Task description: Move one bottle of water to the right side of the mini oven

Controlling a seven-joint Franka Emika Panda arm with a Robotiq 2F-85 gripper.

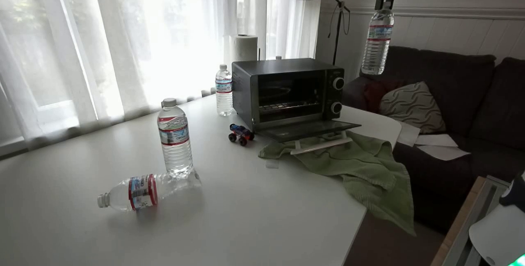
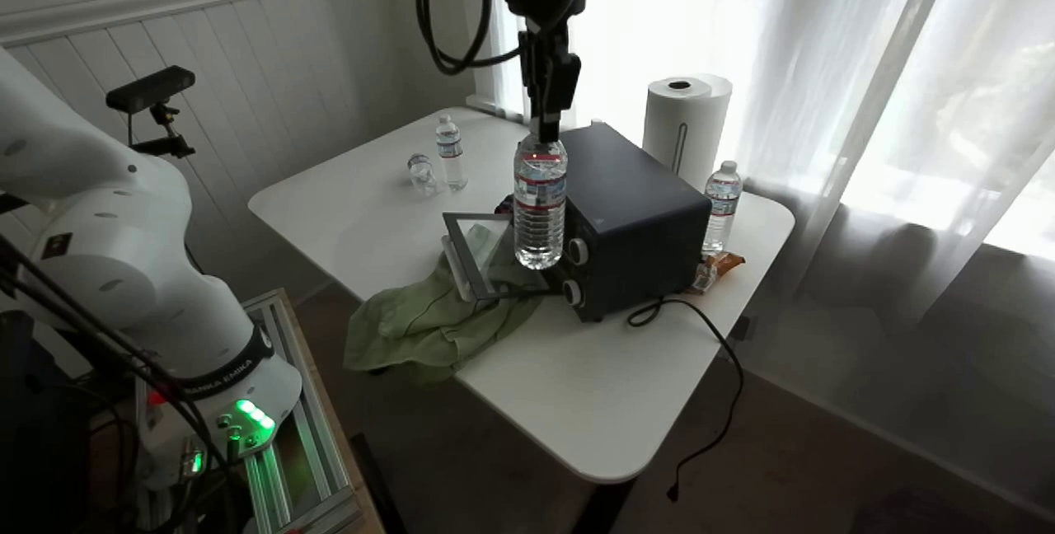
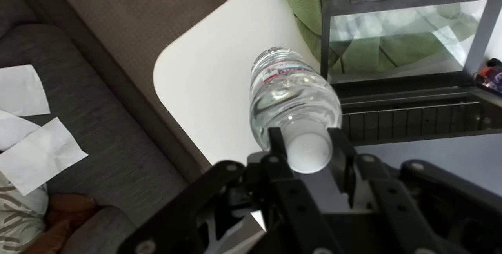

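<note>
The clear, white-capped bottle of water [image 2: 540,204] hangs roughly upright near the open, dark mini oven [image 2: 636,217].

End effector [image 1: 384,5] is holding a tilted water bottle [image 1: 378,48] by its top, midair, off the oven's [image 1: 287,89] control side. Oven door [image 1: 307,130] is hanging open over a towel [image 1: 371,167]. Bench [image 1: 246,208] is carrying two upright bottles [image 1: 175,134], one lying bottle [image 1: 142,192].

Daylight enters through sheer curtains [image 1: 164,44], partly blown out to white in both exterior views. The sofa [image 1: 459,83] sits in deep gloom. The counter [image 1: 246,216] carries a soft sheen; the bottle lying on its side [image 1: 141,192] casts a faint shadow. Green indicator lights [image 2: 256,414] glare in an exterior view. In the wrist view, reflections streak the mini oven's glass door [image 3: 392,46]; the hand [image 3: 306,140] is dark, its near parts slightly soft.
</note>
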